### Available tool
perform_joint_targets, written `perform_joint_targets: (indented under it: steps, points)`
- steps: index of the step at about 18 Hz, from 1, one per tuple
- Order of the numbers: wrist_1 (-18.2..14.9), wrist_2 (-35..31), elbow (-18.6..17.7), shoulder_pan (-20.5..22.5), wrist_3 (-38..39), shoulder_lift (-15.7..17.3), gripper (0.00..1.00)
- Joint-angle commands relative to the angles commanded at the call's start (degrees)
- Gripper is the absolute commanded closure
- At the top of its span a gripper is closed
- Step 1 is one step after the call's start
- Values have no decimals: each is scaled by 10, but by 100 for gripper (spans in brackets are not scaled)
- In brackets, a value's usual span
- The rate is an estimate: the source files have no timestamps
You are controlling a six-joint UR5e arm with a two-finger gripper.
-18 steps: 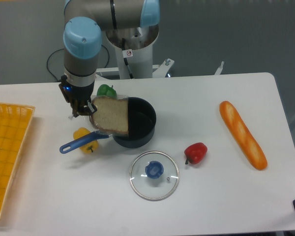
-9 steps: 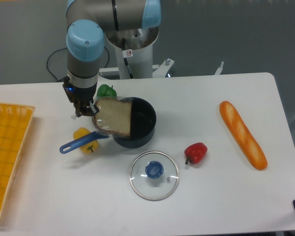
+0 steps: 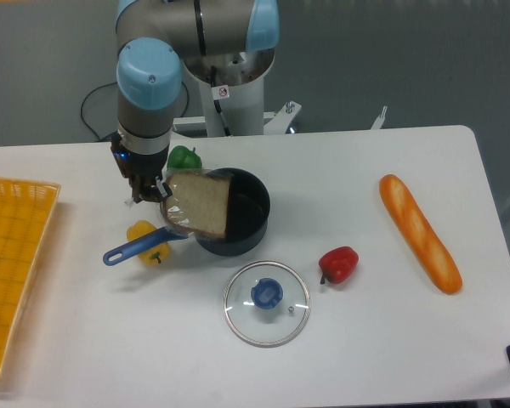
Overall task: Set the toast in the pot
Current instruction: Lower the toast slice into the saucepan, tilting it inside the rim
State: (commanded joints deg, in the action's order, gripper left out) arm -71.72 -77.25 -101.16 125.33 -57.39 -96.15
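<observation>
Toast [image 3: 199, 203] has slid a little further toward three o'clock, pinched by its nine o'clock edge in my gripper [image 3: 157, 190], now overhanging the pot [image 3: 242, 217]; release looks close.

The toast [image 3: 200, 204], a beige speckled slice with a darker crust, is held tilted over the left rim of the pot [image 3: 242, 223]. The black saucepan's blue handle is pointed left, toward the front.
</observation>
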Motion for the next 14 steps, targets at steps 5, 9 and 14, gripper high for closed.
perform_joint_targets:
  steps: [5,9,14]
  points:
    - [1,-1,0,-2,-5,-2,96]
    - [2,-1,-1,-3,-10,-5,89]
    - [2,-2,-4,-3,-10,-5,70]
